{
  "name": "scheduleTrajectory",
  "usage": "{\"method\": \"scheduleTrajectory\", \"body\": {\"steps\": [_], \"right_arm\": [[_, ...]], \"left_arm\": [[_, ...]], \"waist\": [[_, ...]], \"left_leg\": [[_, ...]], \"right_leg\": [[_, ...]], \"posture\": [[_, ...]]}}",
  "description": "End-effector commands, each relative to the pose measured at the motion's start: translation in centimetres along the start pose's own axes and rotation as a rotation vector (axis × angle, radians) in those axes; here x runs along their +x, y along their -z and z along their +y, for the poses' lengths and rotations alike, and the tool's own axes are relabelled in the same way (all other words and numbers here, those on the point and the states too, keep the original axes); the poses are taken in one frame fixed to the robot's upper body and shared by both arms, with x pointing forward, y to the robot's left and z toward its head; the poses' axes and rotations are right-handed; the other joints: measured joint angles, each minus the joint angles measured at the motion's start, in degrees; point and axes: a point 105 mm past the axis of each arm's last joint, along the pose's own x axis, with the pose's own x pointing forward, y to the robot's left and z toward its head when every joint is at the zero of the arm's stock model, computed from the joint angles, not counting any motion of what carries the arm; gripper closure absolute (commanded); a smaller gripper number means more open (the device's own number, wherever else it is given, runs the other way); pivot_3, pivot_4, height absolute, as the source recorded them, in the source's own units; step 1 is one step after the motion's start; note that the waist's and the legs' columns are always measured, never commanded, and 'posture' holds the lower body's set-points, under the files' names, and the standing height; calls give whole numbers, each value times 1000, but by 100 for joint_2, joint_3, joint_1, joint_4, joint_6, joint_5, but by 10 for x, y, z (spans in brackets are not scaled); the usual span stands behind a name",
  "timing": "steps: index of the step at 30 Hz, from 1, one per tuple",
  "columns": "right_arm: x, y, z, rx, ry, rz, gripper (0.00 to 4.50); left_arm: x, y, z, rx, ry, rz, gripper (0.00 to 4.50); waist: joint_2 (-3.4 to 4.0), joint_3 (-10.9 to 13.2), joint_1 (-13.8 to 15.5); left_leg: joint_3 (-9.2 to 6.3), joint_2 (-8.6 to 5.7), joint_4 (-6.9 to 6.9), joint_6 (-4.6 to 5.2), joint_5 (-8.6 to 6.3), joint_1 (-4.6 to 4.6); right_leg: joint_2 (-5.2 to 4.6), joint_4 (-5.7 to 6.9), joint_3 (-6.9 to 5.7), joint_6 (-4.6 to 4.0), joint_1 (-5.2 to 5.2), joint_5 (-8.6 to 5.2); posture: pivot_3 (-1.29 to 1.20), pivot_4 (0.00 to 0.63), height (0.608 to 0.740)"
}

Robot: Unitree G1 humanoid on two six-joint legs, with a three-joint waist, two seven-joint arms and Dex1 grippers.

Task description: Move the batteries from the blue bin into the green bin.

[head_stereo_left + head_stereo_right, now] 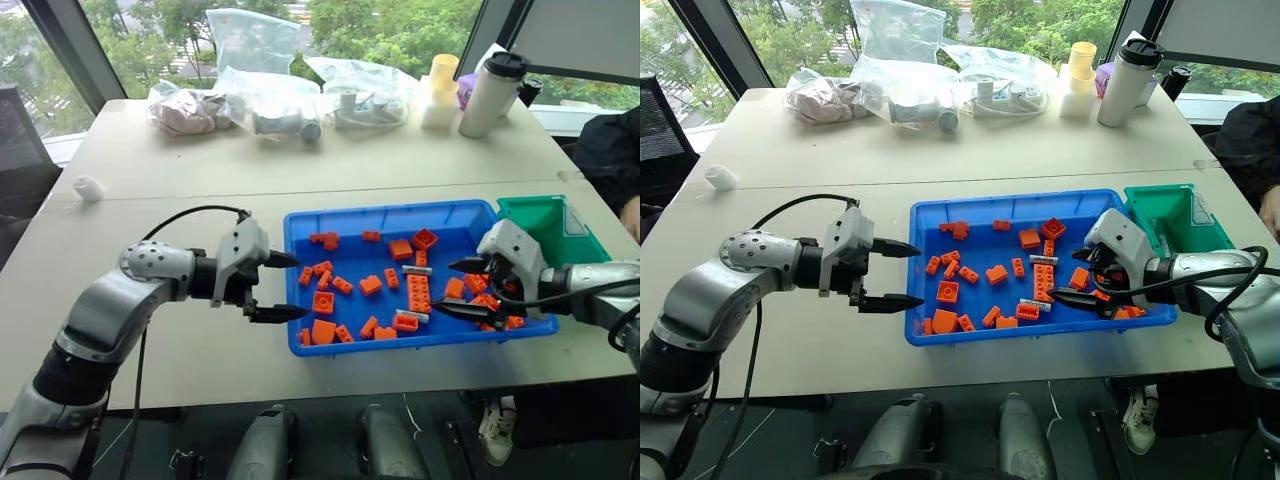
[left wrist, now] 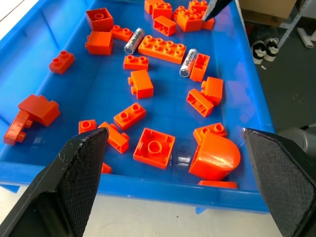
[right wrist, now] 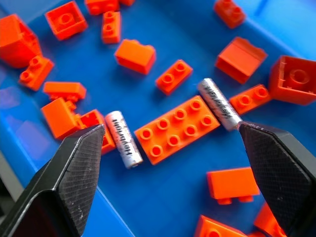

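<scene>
Two silvery batteries lie among orange bricks in the right half of the blue bin. The right wrist view shows one battery on each side of a long orange brick. My right gripper hangs open over the bin's right part, just right of both batteries, holding nothing. At the bin's left rim my left gripper is open and empty, pointing across the bin. The green bin stands against the blue bin's far right corner.
Several orange bricks are scattered across the blue bin. Along the table's far edge lie plastic bags, yellow cups and a white flask. A small white cap sits far left. A person's arm is at the right edge.
</scene>
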Motion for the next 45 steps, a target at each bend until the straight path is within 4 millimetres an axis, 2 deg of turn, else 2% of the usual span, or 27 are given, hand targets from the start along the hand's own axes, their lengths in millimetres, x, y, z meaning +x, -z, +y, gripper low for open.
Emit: {"method": "scheduleTrajectory", "body": {"steps": [1, 4, 12, 23, 31, 34, 36, 41, 45], "right_arm": [[1, 2, 0, -81, -44, 39, 56], [5, 2, -3, -125, -55, 44, 56], [29, 1, -14, -411, -142, 118, 56], [52, -4, -14, -602, -287, 149, 56], [64, 5, -10, -664, -327, 173, 56], [65, 6, -10, -676, -332, 177, 964], [65, 5, -10, -688, -331, 177, 1865], [65, 4, -7, -700, -325, 170, 4489], [64, 1, -7, -696, -300, 154, 4489]], "left_arm": [[-2, -9, -1, 30, -24, -22, 0], [-2, -9, 0, 28, -30, -21, 0], [-1, -7, 3, 30, -43, -14, 0], [1, -7, 4, 36, -51, -10, 0], [2, 0, 2, 24, -54, 12, 0], [2, -1, 2, 24, -53, 9, 0], [2, 0, 2, 23, -55, 9, 0], [2, 0, 4, 27, -57, 11, 0], [2, 0, 4, 30, -57, 10, 0]], "waist": [[0, 0, -9], [0, 0, -14], [-1, 1, -16], [-1, 1, -20], [-1, 0, -17], [-1, 0, -17], [-1, 0, -19], [-1, 0, -19], [-1, 0, -19]], "left_leg": [[0, 0, 0, 0, 0, 0], [0, 0, -1, 0, 0, 0], [2, 0, -2, -1, 1, 1], [1, 0, -1, -4, 2, 1], [-1, -1, -1, -6, 3, 1], [-1, -1, -1, -6, 3, 2], [-1, -1, -1, -6, 3, 2], [-1, -1, -1, -7, 3, 2], [-1, -1, -1, -7, 3, 2]], "right_leg": [[0, -1, 0, 0, 0, 0], [1, -1, 0, 0, -1, 0], [3, -1, -1, 0, -3, 0], [3, 0, -2, 0, -4, 0], [2, 0, -2, 0, -3, 0], [1, 0, -2, 0, -2, 0], [2, 0, -2, 0, -2, 0], [2, 0, -2, 0, -2, 0], [1, 0, -2, 0, -2, 0]], "posture": [[0, 150, 740], [0, 150, 740], [0, 150, 740], [0, 150, 740], [0, 150, 740], [0, 150, 740], [0, 150, 740], [0, 150, 740], [0, 150, 740]]}}
